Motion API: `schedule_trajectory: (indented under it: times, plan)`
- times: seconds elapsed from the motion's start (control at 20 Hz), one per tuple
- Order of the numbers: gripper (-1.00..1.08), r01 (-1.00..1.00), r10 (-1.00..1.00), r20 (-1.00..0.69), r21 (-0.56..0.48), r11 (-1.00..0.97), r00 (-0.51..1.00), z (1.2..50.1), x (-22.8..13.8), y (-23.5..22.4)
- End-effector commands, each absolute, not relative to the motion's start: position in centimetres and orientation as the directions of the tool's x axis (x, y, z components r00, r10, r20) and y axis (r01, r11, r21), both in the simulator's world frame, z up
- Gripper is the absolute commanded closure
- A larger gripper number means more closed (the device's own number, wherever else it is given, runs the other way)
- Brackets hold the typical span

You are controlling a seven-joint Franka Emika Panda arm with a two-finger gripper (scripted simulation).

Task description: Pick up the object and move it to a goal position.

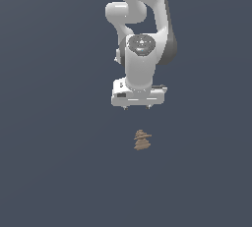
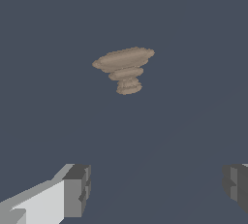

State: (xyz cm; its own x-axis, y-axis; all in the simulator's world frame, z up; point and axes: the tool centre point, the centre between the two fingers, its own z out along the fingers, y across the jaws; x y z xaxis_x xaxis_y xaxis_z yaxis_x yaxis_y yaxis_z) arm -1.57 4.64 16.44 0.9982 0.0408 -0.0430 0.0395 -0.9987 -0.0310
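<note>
**Approach under way, object not yet grasped**

A flat, unbroken dark blue-grey surface (image 1: 54, 172) fills both views; nothing marks a goal on it. Nearest in the exterior view lies the object (image 1: 142, 140), one small tan-brown matte lump of jagged stacked tiers, resting alone on that surface. Just beyond the object hangs the white gripper (image 1: 136, 107), above it and clear of it. Farther beyond the object rises the single glossy white arm (image 1: 142, 34), up out of the frame.

In the wrist view the two grey fingertips (image 2: 77, 189) stand wide apart, with nothing between them; the object (image 2: 124, 70) lies ahead of them, untouched.

Judged from this, the reach is in hand. The next move calls for centring the spread jaws over the object, descending around its tiers, then closing.
</note>
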Motion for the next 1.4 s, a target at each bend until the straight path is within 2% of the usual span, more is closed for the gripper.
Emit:
schedule_trajectory:
  times: [0.0, 0.6, 1.35]
  plan:
    - [-0.92, 0.042, 0.044, -0.044, -0.031, -0.999, 0.998, 16.4, -1.6, 4.7]
    - [-0.92, -0.062, -0.061, -0.044, -0.028, -0.998, 0.997, 16.0, -0.9, 4.7]
    - [-0.92, -0.408, -0.407, -0.045, -0.015, -0.913, 0.912, 14.4, 1.4, 5.2]
